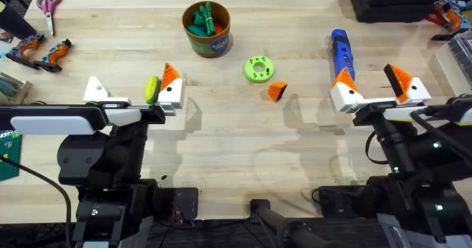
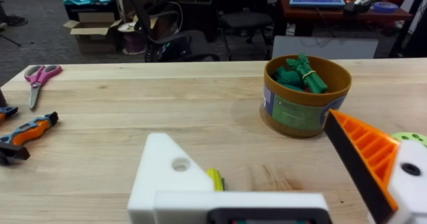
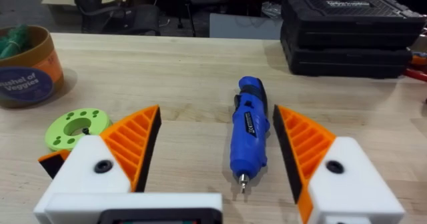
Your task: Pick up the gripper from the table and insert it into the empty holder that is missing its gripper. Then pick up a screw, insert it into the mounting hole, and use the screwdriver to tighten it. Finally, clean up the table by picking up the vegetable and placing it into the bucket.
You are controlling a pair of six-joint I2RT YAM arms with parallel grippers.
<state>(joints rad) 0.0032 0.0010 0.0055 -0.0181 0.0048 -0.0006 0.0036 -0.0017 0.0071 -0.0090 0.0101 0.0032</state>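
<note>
On the wooden table [image 1: 221, 145], seen from overhead, the loose orange gripper [image 1: 276, 91] lies near the centre, just beside the lime-green ring [image 1: 258, 69] and apart from both arms.

Left gripper [image 1: 133, 93]: fingers spread wide, gripping nothing. Its outer finger is a bare white holder [image 1: 94, 89] with no orange pad; the left wrist view shows the same holder [image 2: 167, 174] with an open mounting hole. Its inner finger carries an orange ribbed pad [image 1: 170, 74]. The yellow vegetable [image 1: 152, 89] with a green end lies between the two fingers; whether it touches either finger cannot be told. In the left wrist view only a yellow-green sliver of the vegetable [image 2: 215, 179] appears behind the holder.

Right gripper [image 1: 377, 87]: fingers spread wide, gripping nothing, both orange pads fitted. The blue screwdriver [image 1: 341, 54] lies on the table beyond it, by its inner finger. In the right wrist view the screwdriver [image 3: 248, 127] sits between the two pads with its silver tip pointing toward the camera.

Bucket [image 1: 207, 29]: upright at the far centre of the table, dark green sides, orange-brown rim, teal-green pieces inside. It stands well apart from the vegetable.

Scissors [image 1: 49, 6] with pink handles lie at the far left of the table. A small dark screw can be made out in the lime-green ring.
</note>
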